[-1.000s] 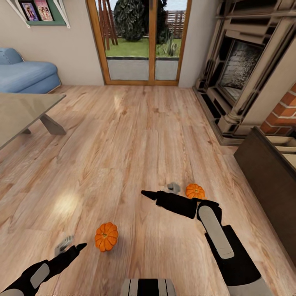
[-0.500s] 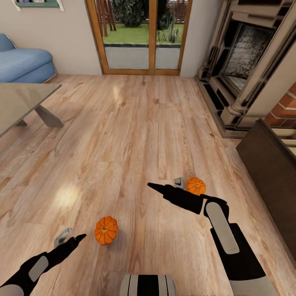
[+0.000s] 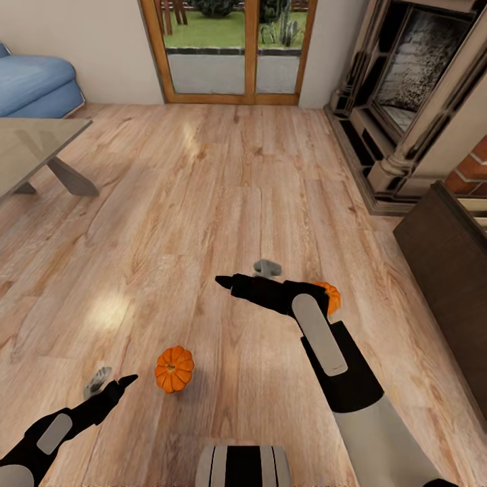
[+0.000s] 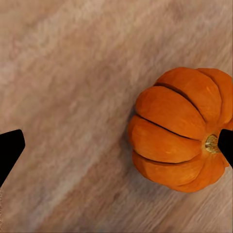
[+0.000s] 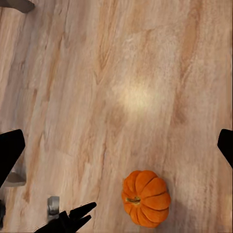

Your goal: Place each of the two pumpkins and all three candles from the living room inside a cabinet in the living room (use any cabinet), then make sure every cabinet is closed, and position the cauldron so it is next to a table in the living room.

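One orange pumpkin [image 3: 174, 368] sits on the plank floor close in front of me. My left gripper [image 3: 112, 383] is open just left of it; in the left wrist view the pumpkin [image 4: 179, 128] lies toward one fingertip [image 4: 225, 145]. The second pumpkin [image 3: 332, 296] is half hidden behind my right forearm. My right gripper [image 3: 243, 274] is open above bare floor, left of that pumpkin. The right wrist view looks down on the near pumpkin [image 5: 145, 198] and the left gripper [image 5: 68, 218]. The dark-brown cabinet [image 3: 439, 257] stands at the right edge. Candles and cauldron are out of view.
The grey glossy table [image 3: 30, 152] stands at the left, with the blue sofa [image 3: 34, 91] behind it. Glazed wooden doors [image 3: 233, 47] are straight ahead. The fireplace surround [image 3: 412, 95] and brick chimney [image 3: 470, 172] fill the far right. Wide open floor lies between.
The camera has tilted down, shifting the whole view. My right arm has swung left, and its forearm now covers part of the far pumpkin. The left gripper stays beside the near pumpkin.
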Controlling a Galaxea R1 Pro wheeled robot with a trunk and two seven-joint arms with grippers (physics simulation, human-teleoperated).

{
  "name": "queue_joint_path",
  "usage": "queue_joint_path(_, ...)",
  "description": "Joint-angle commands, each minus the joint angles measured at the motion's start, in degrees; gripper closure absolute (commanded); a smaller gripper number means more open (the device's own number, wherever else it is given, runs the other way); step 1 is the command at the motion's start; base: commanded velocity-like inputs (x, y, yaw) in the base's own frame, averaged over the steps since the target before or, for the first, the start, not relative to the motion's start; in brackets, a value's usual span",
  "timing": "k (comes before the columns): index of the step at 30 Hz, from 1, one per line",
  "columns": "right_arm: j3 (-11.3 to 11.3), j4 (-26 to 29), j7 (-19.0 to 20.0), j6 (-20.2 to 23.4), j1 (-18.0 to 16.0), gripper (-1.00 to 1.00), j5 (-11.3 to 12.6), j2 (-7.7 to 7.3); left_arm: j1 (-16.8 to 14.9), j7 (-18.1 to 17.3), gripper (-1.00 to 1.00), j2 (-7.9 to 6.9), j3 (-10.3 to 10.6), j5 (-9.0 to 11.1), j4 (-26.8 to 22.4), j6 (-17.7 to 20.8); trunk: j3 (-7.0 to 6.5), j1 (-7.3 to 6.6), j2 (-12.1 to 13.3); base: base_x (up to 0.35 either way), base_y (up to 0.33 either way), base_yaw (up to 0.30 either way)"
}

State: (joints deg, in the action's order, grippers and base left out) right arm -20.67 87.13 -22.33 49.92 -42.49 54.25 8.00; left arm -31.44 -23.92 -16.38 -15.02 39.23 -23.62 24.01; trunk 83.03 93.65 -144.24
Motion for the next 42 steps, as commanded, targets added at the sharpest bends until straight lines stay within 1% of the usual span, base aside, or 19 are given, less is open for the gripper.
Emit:
queue_joint_path(1,-2.09,-0.03,-3.41,-0.36,-1.65,-1.0,0.93,0.21,-0.02,-0.12,-1.0,0.02,-0.28,0.36,-0.01,0.51,0.27,0.01,-0.03,0.0,0.0,0.0)
queue_joint_path(2,-3.0,0.0,-4.72,-0.59,-2.55,-1.0,1.08,0.36,-0.02,-0.13,-1.0,0.02,-0.28,0.36,-0.01,0.51,0.49,0.04,-0.04,0.0,0.0,0.0)
queue_joint_path(3,-3.33,0.04,-5.2,-0.7,-2.91,-1.0,1.17,0.48,-0.02,-0.14,-1.0,0.03,-0.28,0.37,-0.01,0.51,0.71,0.06,-0.06,0.0,0.0,0.0)
queue_joint_path(5,-4.1,0.43,-6.37,-0.96,-3.76,-1.0,2.07,1.23,-0.02,-0.15,-1.0,0.03,-0.27,0.36,-0.02,0.51,1.15,0.12,-0.08,0.0,0.0,0.0)
queue_joint_path(7,-4.48,0.5,-7.37,-1.08,-4.16,-1.0,3.83,1.76,-0.02,-0.15,-1.0,0.03,-0.27,0.34,-0.03,0.52,1.6,0.17,-0.11,0.0,0.0,0.0)
queue_joint_path(10,-4.82,0.46,-10.07,-1.12,-4.29,-1.0,4.71,1.99,-0.02,-0.29,-1.0,-0.03,-0.24,0.36,-0.04,0.52,2.26,0.25,-0.15,0.0,0.0,0.0)
queue_joint_path(11,-5.55,0.43,-12.13,-1.16,-4.32,-1.0,4.97,2.0,-0.02,-1.41,-1.0,-0.08,-0.18,0.34,-0.03,0.52,2.48,0.27,-0.16,0.0,0.0,0.0)
queue_joint_path(13,-6.84,0.53,-13.88,-1.15,-4.34,-1.0,5.12,2.0,-0.02,-4.09,-1.0,-0.15,-0.08,0.3,-0.02,0.57,2.92,0.32,-0.19,0.0,0.0,0.0)
queue_joint_path(14,-7.53,0.63,-14.51,-1.14,-4.34,-1.0,5.14,2.0,-0.02,-6.04,-1.0,-0.24,-0.05,0.27,-0.02,0.58,3.15,0.35,-0.2,0.0,0.0,0.0)
queue_joint_path(16,-8.01,0.69,-14.92,-1.14,-4.35,-1.0,5.17,2.0,-0.02,-7.5,-1.0,-0.34,-0.02,0.25,-0.02,0.6,3.59,0.4,-0.23,0.0,0.0,0.0)
queue_joint_path(18,-8.2,0.71,-15.09,-1.14,-4.35,-1.0,5.18,2.0,-0.02,-8.15,-1.0,-0.49,-0.02,0.24,-0.02,0.6,4.03,0.45,-0.26,0.0,0.0,0.0)
queue_joint_path(24,-8.51,0.74,-15.19,-1.14,-4.35,-1.0,5.17,2.0,-0.02,-8.56,-1.0,-0.73,-0.06,0.23,-0.02,0.6,5.36,0.61,-0.34,0.0,0.0,0.0)
queue_joint_path(29,-9.44,0.65,-15.2,-1.21,-4.35,-1.0,5.17,2.0,-0.02,-9.32,-1.0,-1.2,0.01,0.14,-0.02,0.59,6.47,0.74,-0.4,0.0,0.0,0.0)
queue_joint_path(30,-9.52,0.62,-15.2,-1.22,-4.35,-1.0,5.17,2.0,-0.02,-9.88,-1.0,-1.23,0.03,-0.02,-0.02,0.56,6.69,0.76,-0.42,0.0,0.0,0.0)
queue_joint_path(32,-9.6,0.59,-15.2,-1.22,-4.35,-1.0,5.17,2.0,-0.02,-12.76,-1.0,-1.38,0.21,-0.46,-0.05,0.48,7.13,0.81,-0.44,0.0,0.0,0.0)
queue_joint_path(35,-9.61,0.6,-15.2,-1.24,-4.35,-1.0,5.17,2.0,-0.01,-15.8,-1.0,-1.44,0.37,-1.34,-0.09,0.41,7.13,0.81,-0.44,0.0,0.0,0.0)
queue_joint_path(36,-9.63,0.68,-15.2,-1.24,-4.35,-1.0,5.17,2.0,-0.02,-16.69,-1.0,-1.46,0.4,-1.95,-0.1,0.4,7.13,0.81,-0.44,0.0,0.0,0.0)
queue_joint_path(41,-9.65,0.81,-15.2,-1.24,-4.35,-1.0,5.17,2.0,-0.01,-17.49,-1.0,-1.33,0.43,-3.15,-0.11,0.36,8.24,0.94,-0.51,0.0,0.0,0.0)
queue_joint_path(42,-9.65,0.82,-15.2,-1.25,-4.35,-1.0,5.17,2.0,0.02,-17.51,-1.0,-1.32,0.43,-3.23,-0.11,0.36,8.24,0.94,-0.51,0.0,0.0,0.0)
